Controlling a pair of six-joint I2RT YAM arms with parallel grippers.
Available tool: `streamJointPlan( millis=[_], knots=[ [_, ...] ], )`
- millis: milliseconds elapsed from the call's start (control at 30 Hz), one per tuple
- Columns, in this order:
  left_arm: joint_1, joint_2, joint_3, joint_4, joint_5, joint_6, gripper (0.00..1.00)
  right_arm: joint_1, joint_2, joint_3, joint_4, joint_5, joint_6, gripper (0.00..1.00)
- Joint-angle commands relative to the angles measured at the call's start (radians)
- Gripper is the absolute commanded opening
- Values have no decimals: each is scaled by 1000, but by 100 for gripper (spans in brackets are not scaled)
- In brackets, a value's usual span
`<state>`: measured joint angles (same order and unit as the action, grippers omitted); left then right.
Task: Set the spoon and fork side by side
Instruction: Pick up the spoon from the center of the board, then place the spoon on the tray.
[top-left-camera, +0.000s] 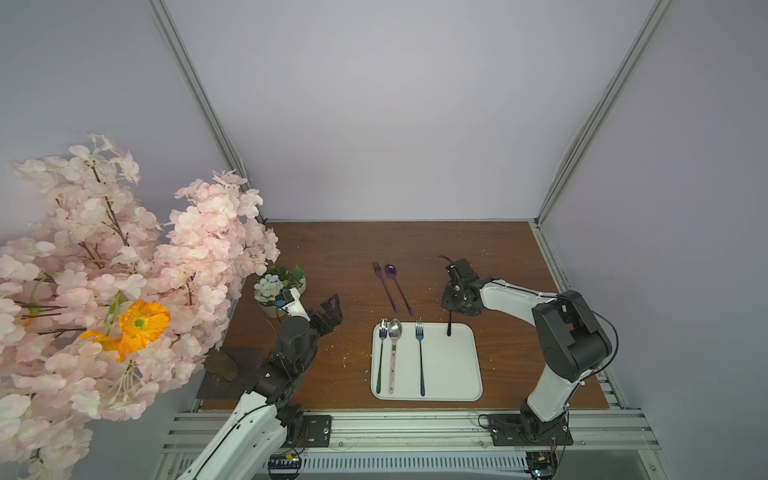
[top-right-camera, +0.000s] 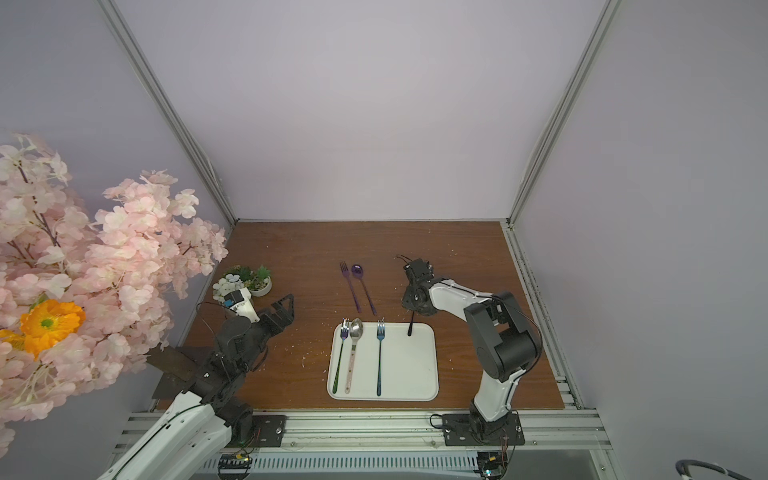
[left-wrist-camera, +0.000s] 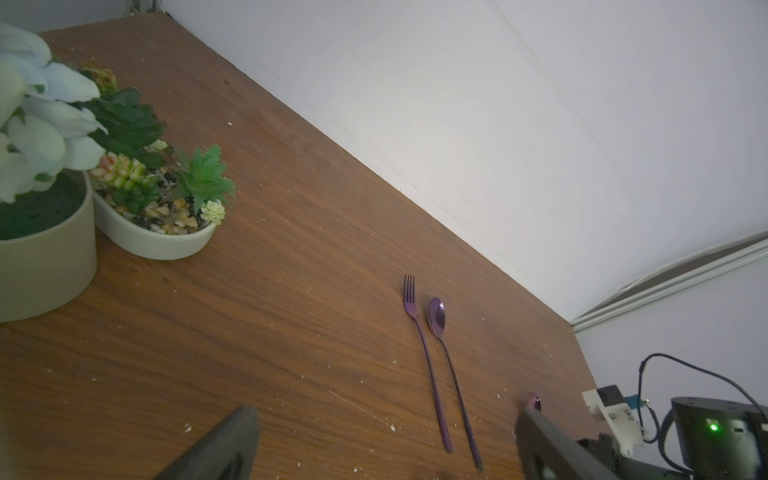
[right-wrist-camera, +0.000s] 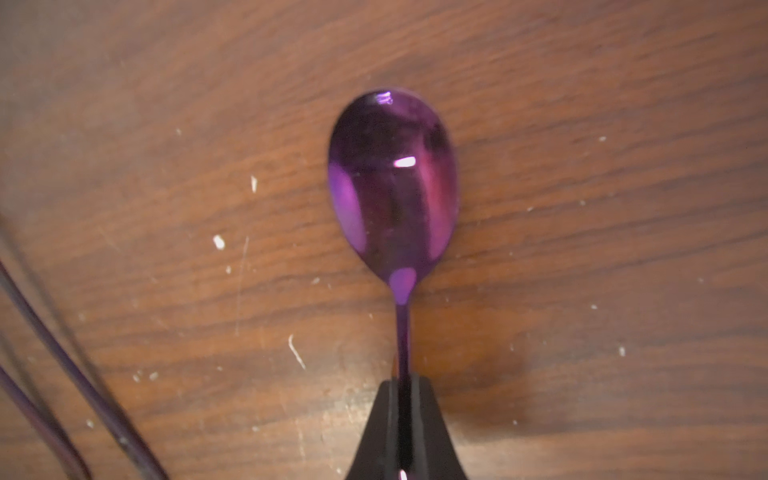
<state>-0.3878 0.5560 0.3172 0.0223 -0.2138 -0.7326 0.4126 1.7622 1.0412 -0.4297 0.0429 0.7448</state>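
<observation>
Nearest, the white tray (top-left-camera: 453, 374) sits at the front edge of the bench (top-left-camera: 332, 249), carrying a green-handled fork (top-left-camera: 380, 361), a silver spoon (top-left-camera: 393, 359) and a blue-handled fork (top-left-camera: 421, 361). At its far right corner the right gripper (right-wrist-camera: 403, 386) is clamped on the neck of a purple spoon (right-wrist-camera: 392, 183), handle end over the tray. The left gripper (top-left-camera: 336, 309), left of the tray, stands spread wide, empty. Farther back, a purple fork (top-left-camera: 386, 289) and second purple spoon (top-left-camera: 400, 292) lie side by side.

Even soft light; right wrist view blurred, glare on purple spoon (right-wrist-camera: 392, 187).
</observation>
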Motion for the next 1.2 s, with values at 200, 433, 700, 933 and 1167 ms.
streamJointPlan(
  millis=[200,433,700,933,1167],
  knots=[
    [7,-12,-6,-7,-28,-1,99,-11,2,96,-4,-33,-51,0],
    [7,-16,-6,-8,-32,0,99,-9,-83,117,-72,-69,-76,0],
    [7,-19,-9,-7,-36,-7,99,137,-344,-65,-153,-79,64,0],
    [7,-13,-12,-5,-15,-9,98,334,-556,-313,-95,-59,304,0],
    [7,-5,-7,-2,-2,-8,99,440,-501,-394,26,-47,373,0]
  ],
)
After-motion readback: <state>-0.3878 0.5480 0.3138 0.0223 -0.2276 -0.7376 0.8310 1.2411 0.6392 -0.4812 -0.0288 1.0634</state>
